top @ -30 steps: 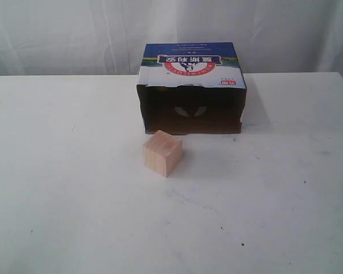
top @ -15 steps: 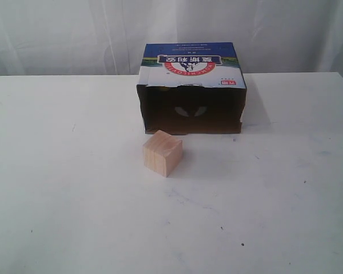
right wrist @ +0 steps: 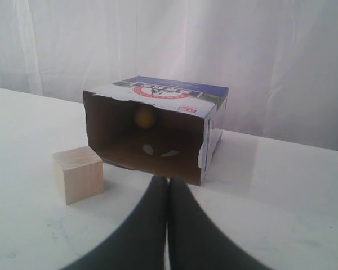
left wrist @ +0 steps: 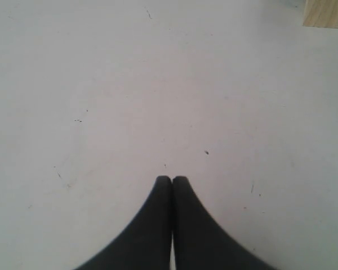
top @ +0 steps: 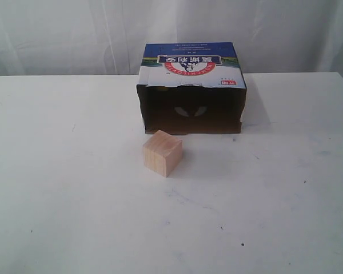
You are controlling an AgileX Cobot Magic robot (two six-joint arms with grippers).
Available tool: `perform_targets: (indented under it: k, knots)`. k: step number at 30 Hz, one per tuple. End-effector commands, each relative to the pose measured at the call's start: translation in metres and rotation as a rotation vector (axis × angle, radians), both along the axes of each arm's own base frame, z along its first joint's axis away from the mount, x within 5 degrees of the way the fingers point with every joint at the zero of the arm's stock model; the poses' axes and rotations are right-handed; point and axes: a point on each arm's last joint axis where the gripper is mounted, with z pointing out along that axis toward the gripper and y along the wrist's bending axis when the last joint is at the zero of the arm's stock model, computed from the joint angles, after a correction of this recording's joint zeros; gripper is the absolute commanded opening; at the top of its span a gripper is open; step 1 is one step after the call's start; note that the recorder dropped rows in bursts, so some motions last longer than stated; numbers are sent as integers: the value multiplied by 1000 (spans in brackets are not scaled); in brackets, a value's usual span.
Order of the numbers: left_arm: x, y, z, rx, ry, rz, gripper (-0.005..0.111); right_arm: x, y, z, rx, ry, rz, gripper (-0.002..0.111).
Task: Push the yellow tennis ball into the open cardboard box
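The open cardboard box (top: 191,67) lies on its side at the back of the table, its dark opening facing the front. In the right wrist view the box (right wrist: 174,93) is straight ahead, and the yellow tennis ball (right wrist: 144,116) shows dimly deep inside it, near the back wall. My right gripper (right wrist: 168,179) is shut and empty, well away from the box, off to its front right. Over bare table my left gripper (left wrist: 172,179) is shut with nothing in it. Neither gripper shows in the exterior view.
A pale wooden cube (top: 162,153) stands just in front of the box's left half, also seen as the cube (right wrist: 78,174) and a cube corner (left wrist: 327,14). The white table (top: 74,200) ends at a white curtain (top: 74,34) behind.
A dark part of the right arm at the exterior view's right edge has slipped out of view. Box and cube have not moved.
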Motion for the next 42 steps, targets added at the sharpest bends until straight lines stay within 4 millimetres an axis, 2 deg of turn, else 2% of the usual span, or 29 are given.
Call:
perform_targets:
  k: [1, 42]
  knots:
    - [-1, 0, -3, 7, 15, -5, 0, 0, -1, -4, -9, 21, -8, 0]
    - [-1, 0, -3, 9, 15, -5, 0, 0, 0, -4, 4, 26, -6, 0]
